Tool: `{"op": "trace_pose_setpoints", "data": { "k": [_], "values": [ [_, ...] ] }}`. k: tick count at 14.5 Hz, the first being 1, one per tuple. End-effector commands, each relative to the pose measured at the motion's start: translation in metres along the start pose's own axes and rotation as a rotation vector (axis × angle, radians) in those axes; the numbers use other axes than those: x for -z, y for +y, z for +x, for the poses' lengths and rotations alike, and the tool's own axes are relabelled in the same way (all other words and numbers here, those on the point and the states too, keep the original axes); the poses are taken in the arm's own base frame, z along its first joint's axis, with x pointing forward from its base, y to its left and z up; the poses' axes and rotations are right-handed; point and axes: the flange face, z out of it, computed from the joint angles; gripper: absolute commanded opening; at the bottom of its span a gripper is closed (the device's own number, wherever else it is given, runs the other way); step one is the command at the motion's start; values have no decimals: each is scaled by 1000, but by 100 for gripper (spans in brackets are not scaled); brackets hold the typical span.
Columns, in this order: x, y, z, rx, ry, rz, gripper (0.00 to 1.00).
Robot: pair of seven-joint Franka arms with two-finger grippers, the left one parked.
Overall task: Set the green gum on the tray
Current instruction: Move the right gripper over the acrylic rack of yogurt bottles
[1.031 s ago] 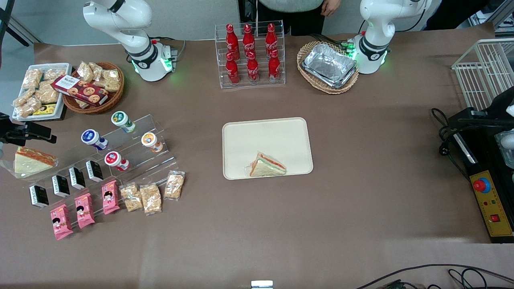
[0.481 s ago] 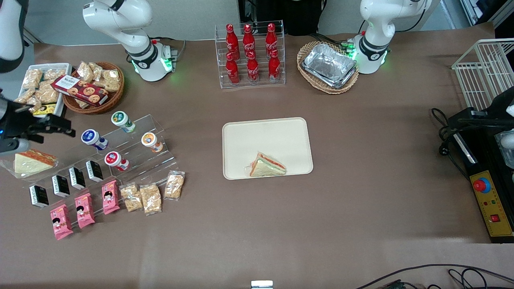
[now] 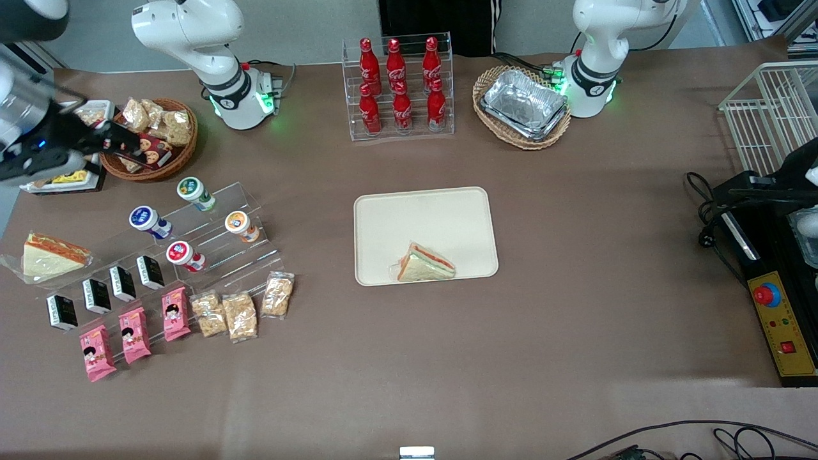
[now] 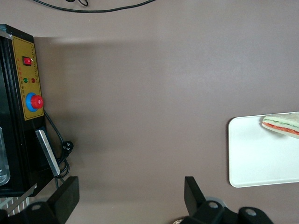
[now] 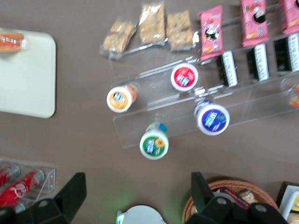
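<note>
The green gum (image 3: 192,190) (image 5: 154,143), a small white bottle with a green lid, lies on the top step of a clear stepped stand (image 3: 211,223). My right gripper (image 3: 124,144) (image 5: 135,193) hangs high over the wicker snack basket (image 3: 150,137), farther from the front camera than the gum and apart from it. It is open, and nothing sits between its black fingers (image 5: 70,191). The beige tray (image 3: 415,217) (image 5: 23,74) (image 4: 257,154) lies mid-table with a wrapped sandwich (image 3: 425,263) at the middle of the edge nearest the front camera.
Blue-lidded (image 3: 144,218), orange-lidded (image 3: 237,222) and red-lidded (image 3: 179,253) bottles share the stand with black boxes, pink packets and cracker bags. A second sandwich (image 3: 51,254) lies beside it. A cola rack (image 3: 396,86) and a basket of foil trays (image 3: 524,105) stand farther back.
My right gripper has moved away from the front camera, from above the loose sandwich to above the wicker basket, closer to the gum stand. Nothing on the table moved.
</note>
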Motion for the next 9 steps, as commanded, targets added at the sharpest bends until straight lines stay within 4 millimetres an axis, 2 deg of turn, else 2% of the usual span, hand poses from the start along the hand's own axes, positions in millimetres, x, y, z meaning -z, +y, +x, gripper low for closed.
{"op": "trace_pose_setpoints", "data": {
  "k": [1,3,9],
  "values": [
    [-16,-15,-32,12,29,-4,100],
    [-16,-16,-34,11,26,-14,100],
    [-39,-8,-36,7,8,-54,100]
  ]
}}
